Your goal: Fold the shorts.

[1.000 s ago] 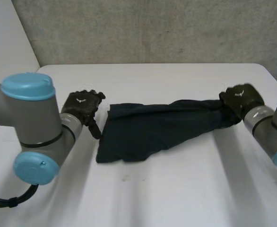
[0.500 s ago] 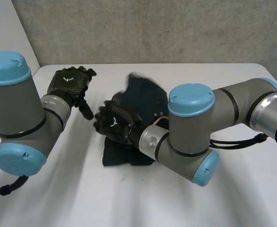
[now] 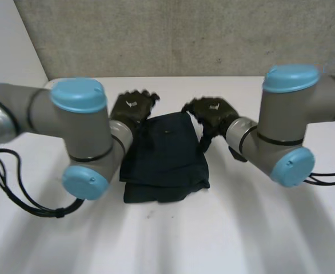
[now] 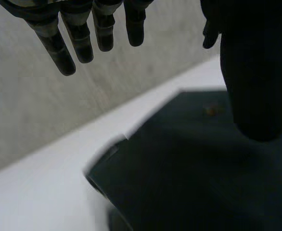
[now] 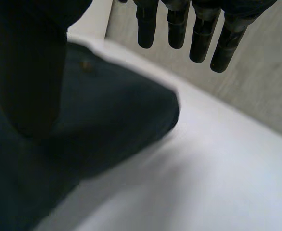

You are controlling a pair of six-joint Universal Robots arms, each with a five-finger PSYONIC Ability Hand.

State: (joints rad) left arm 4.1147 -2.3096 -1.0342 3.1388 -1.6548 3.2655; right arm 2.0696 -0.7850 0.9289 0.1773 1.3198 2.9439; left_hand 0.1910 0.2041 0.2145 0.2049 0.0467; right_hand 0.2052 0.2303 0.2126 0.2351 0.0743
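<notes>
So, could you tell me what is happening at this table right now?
A two-armed robot is folding dark shorts on a white table. The shorts lie doubled over in a compact rectangle between the arms. The left hand is at the shorts' far left corner and the right hand at the far right corner. Both hands have straight fingers and hold nothing.

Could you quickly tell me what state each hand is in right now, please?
Left hand: open, holding nothing, beside the folded dark shorts.
Right hand: open, holding nothing, beside the shorts too.
</notes>
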